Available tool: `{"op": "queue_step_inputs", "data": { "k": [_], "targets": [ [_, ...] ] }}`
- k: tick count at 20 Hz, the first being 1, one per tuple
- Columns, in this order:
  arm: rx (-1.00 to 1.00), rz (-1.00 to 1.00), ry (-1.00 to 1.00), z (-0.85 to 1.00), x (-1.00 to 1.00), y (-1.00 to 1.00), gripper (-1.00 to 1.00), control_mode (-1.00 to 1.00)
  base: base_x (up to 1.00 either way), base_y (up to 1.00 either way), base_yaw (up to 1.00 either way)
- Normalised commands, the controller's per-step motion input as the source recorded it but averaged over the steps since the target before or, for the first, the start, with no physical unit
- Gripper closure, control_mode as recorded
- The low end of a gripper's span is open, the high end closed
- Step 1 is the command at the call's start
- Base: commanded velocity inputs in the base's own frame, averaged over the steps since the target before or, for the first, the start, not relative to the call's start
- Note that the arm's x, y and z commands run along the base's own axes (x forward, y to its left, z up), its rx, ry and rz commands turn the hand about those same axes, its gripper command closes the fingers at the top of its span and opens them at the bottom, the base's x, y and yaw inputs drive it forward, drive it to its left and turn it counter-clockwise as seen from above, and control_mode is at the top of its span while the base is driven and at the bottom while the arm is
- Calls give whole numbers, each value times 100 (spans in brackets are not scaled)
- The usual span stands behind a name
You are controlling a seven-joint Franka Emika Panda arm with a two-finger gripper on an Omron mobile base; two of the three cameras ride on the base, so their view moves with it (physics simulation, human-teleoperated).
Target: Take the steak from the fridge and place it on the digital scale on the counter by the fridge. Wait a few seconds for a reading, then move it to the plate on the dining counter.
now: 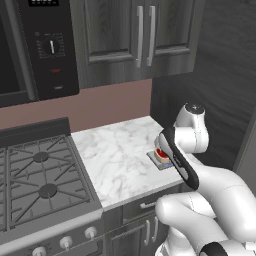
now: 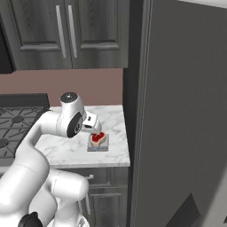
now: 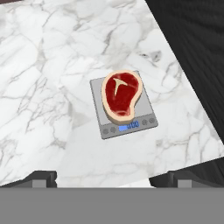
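Observation:
The steak [image 3: 121,95], red with a tan rim, lies flat on the digital scale [image 3: 127,127], a small grey pad with a blue readout. Both rest near the right end of the narrow marble counter [image 3: 43,87], close to its front edge. My gripper [image 3: 109,179] hovers above them, open, its fingertips [image 3: 41,178] wide apart and holding nothing. From the right base view the steak [image 2: 98,138] sits on the scale [image 2: 98,147] just below my hand [image 2: 91,125], with the grey fridge [image 2: 186,111] standing shut to the right. In the left base view my arm partly covers the steak [image 1: 161,154].
A gas stove [image 1: 40,175] borders the counter on the left, under a black microwave [image 1: 30,45]. Dark wood-grain cupboards [image 1: 140,35] hang above. A dark wood-grain panel [image 3: 192,52] rises at the counter's right end. Drawers with silver handles [image 2: 88,177] sit below.

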Motion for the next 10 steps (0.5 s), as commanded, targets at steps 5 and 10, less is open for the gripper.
{"op": "queue_step_inputs", "data": {
  "k": [5, 10],
  "targets": [
    [0, 0, 0, 0, 0, 0, -100, -100, 0, 0, 0],
    [0, 0, 0, 0, 0, 0, -100, -100, 0, 0, 0]
  ]
}}
